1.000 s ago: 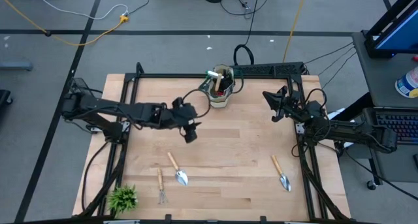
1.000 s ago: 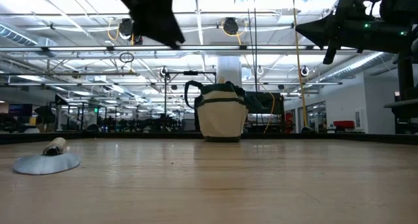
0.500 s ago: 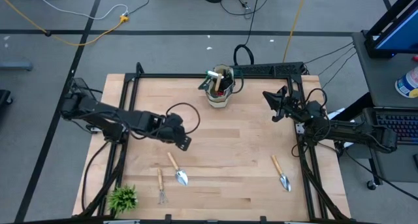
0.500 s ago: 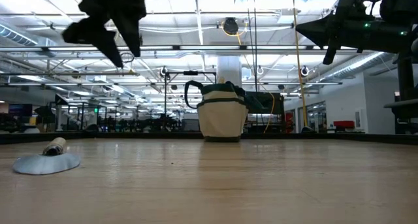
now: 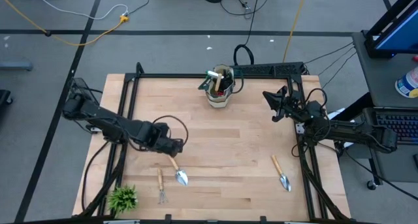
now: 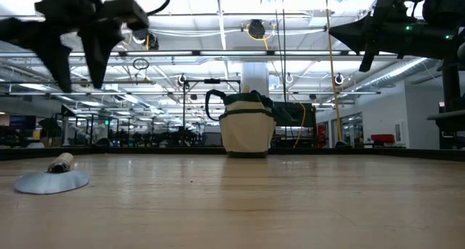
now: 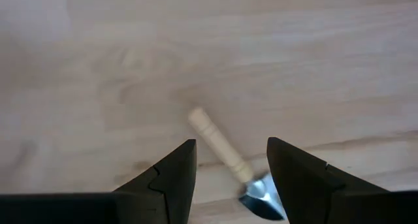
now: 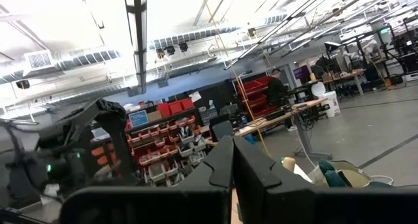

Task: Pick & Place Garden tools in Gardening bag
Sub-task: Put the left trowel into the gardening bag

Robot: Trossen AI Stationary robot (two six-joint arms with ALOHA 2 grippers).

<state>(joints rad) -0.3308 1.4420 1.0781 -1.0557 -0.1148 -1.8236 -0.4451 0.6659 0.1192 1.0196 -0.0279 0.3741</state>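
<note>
The beige gardening bag (image 5: 221, 88) stands upright at the table's far middle with tools sticking out of its top; it also shows in the low view (image 6: 247, 129). A wooden-handled trowel (image 5: 177, 170) lies flat near the front left, with a small rake (image 5: 160, 187) beside it. A second trowel (image 5: 281, 174) lies at the front right. My left gripper (image 7: 230, 164) is open and hangs above the first trowel's handle (image 7: 215, 144), touching nothing. My right gripper (image 5: 269, 100) is shut and empty, held high at the table's right.
A small spiky green plant (image 5: 123, 198) sits at the front left corner. A black frame rail (image 5: 130, 87) runs round the table. Bare wood (image 5: 228, 145) lies between the bag and the tools.
My left gripper has swung from near the bag toward the table's near and left edges. It now stands over the left trowel's handle. Nothing on the table has moved.
</note>
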